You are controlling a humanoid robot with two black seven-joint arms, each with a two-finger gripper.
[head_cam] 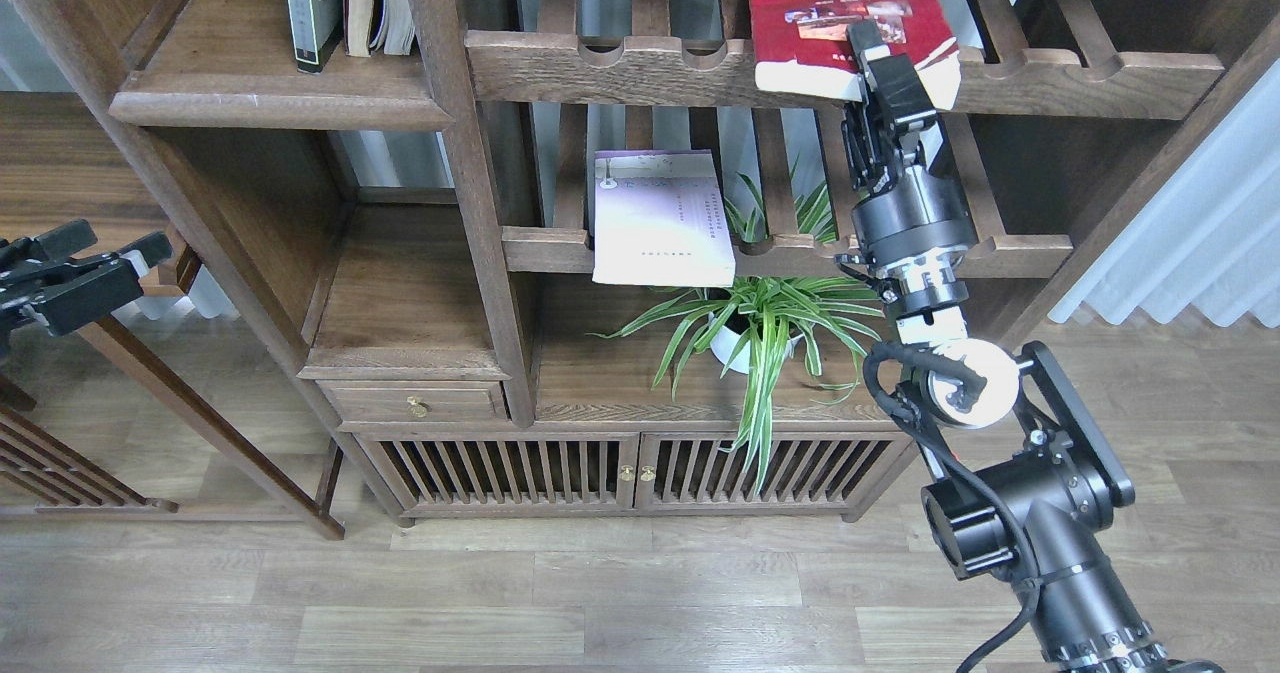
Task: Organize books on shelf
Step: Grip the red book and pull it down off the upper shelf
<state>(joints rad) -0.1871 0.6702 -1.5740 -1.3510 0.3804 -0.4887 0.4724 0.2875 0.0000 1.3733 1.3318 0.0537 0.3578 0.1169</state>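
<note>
A thick red book lies on the upper slatted rack, its front edge jutting over the notched rail. My right gripper is shut on that front right edge, one finger on the cover. On the lower slatted rack rests the pale lavender book, flat and hanging over the rail. The yellow-green book with a dark border stands upright on the solid shelf at the upper left. Far to the left, away from the unit, my left gripper hangs open and holds nothing.
Another book with pale pages stands beside the yellow-green one. A potted spider plant sits under the lower rack, close to my right arm. An upright post divides the shelf from the racks. A drawer lies below.
</note>
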